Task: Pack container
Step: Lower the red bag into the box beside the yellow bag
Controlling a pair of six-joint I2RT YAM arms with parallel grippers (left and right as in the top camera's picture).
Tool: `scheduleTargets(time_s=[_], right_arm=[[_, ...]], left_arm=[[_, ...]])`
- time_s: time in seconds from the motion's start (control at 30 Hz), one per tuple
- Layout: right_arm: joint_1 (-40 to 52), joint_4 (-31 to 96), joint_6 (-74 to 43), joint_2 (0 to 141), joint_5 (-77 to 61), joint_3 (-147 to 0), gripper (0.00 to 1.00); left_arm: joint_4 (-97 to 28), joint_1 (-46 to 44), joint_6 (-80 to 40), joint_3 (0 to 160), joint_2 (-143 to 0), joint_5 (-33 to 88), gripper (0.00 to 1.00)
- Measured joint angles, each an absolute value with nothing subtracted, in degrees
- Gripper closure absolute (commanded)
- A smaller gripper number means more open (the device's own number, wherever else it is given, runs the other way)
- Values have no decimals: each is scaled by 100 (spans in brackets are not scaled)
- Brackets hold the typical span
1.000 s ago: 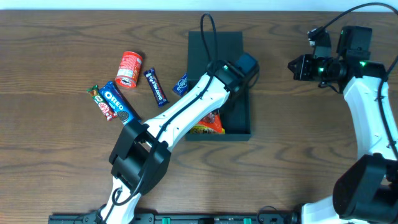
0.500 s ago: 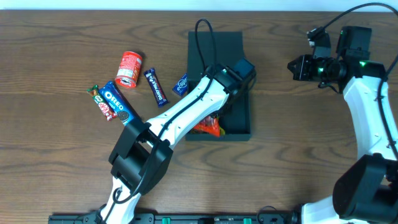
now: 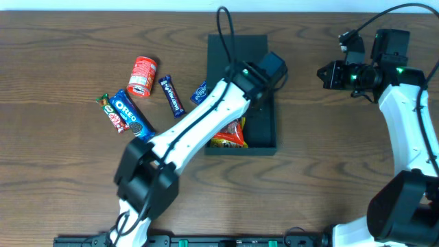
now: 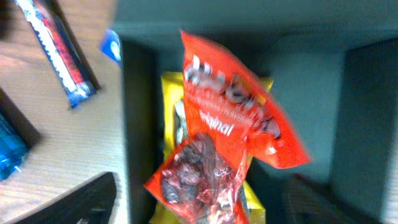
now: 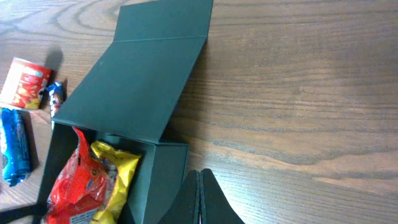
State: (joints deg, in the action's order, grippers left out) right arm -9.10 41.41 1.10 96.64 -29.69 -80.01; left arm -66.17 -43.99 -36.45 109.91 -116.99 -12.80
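**pack container: station state, left end effector over the box**

table (image 3: 62,178): dark wood grain surface. it carries the container and a group of loose snack items.

left arm (image 3: 199,123): white links, reaching diagonally from the near edge across the container. the left end effector (image 4: 202,205) is released. in the left wrist view its dark fingers sit far apart at the lower corners and grasp nothing. the snack bags lie below, between them.

right arm (image 3: 405,116): stands on the right side, well apart from the container. the right end effector (image 5: 200,199) is clenched, fingers pressed together and empty, over bare table just beside the container's corner.

container (image 3: 240,48): dark slate-blue box at table centre. the flap lid is hinged open toward the far side, and the shallow tray faces the near edge.

orange-red bag (image 4: 224,143): inside the tray, at the near end. it lies on top of the yellow bag; the print is blurred.

yellow bag (image 4: 171,84): inside the tray, under the orange-red bag, against the tray's left wall.

blue oreo pack (image 3: 130,115): on the table, left of the container, lying at an angle.

red can (image 3: 143,75): on its side, beyond the oreo pack.

dark blue bar (image 3: 172,95): on the table, between the red can and the container.

green and red pack (image 3: 110,110): touching the left side of the oreo pack.

small blue wrapper (image 3: 199,92): just beside the container's left wall, outside it.
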Motion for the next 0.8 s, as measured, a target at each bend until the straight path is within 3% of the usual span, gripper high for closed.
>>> scheduleTargets(time_s=[0.03,0.23,0.53,0.8], right_arm=[[-910,4141,110,9664,-2969,-8001,98],[-910,4141,110,9664,-2971,-8001,99],[-910,4152,115,9664,-2971,-8001,99],[-910,4154,165,9664,-2969,-8001,98]], left_arm=[[-6567,-4397,-3597,11000,-11526,-1354,94],[-6506,-4399,-3485,11155,-11190,-1498,94],[-6560,-4397,-3461,11153,-12241,-928,94],[-6556,-4351,-3448,11153,-12357,-832,94]])
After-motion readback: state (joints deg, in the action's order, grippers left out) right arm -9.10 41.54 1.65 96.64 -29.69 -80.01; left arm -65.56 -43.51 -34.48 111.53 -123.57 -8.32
